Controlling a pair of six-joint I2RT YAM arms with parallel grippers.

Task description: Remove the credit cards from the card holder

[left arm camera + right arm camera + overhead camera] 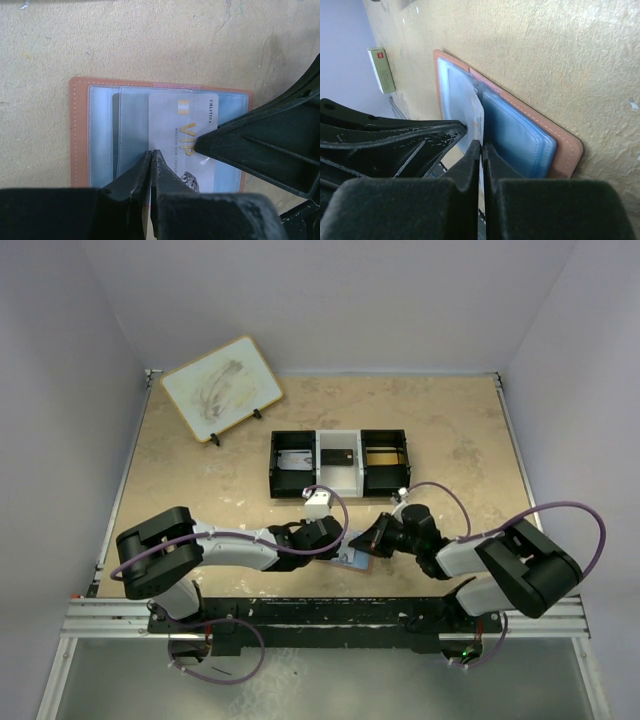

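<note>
The reddish-brown card holder (80,130) lies open on the table near the front edge (356,560), showing its grey-blue slots. A pale grey credit card (175,125) with gold "VIP" lettering sticks partway out of a slot. My left gripper (151,152) is shut, with its tips resting on the holder at the card's left edge. My right gripper (482,145) is shut on the edge of that card (476,122), beside the holder's blue pocket (520,135). One right finger (250,145) lies over the card in the left wrist view. In the top view both grippers meet over the holder.
A black-white-black tray (272,465) stands behind the grippers, with flat items in its compartments. A white-and-tan board (221,386) leans on a stand at the back left. A small white box with a red mark (382,70) shows beyond the holder.
</note>
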